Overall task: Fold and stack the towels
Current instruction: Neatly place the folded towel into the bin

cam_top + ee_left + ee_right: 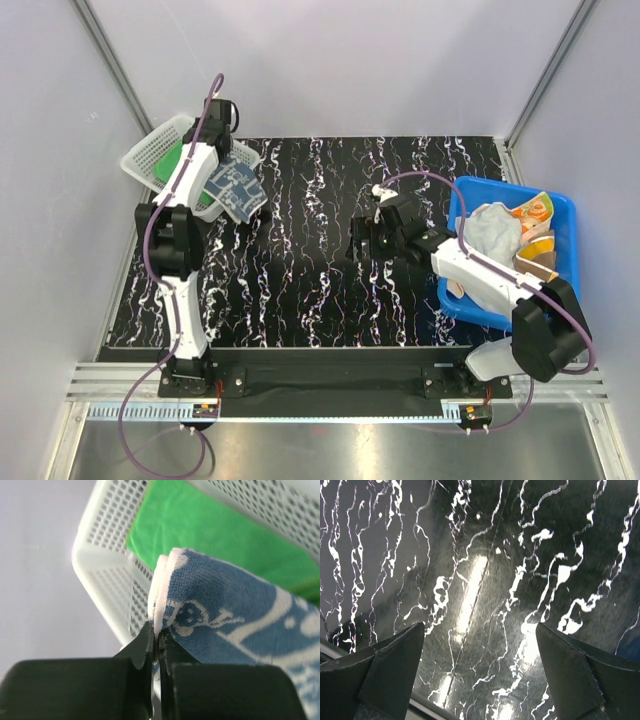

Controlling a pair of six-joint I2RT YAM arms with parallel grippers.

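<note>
My left gripper (159,632) is shut on the white-hemmed folded edge of the navy towel (235,610) with a pale pattern. In the top view this towel (236,190) hangs over the right rim of the white mesh basket (150,150). A plain green towel (200,525) lies inside the basket. My right gripper (480,645) is open over the bare black marbled table (470,555), near the middle (360,240), with nothing between its fingers. More towels, a pale grey one (495,228) and an orange printed one (536,210), sit crumpled in the blue tub (565,205).
The basket stands at the table's far left corner against the wall. The blue tub fills the right side, with the right arm (480,275) crossing over its near edge. A yellow and brown cloth (540,258) also lies in the tub.
</note>
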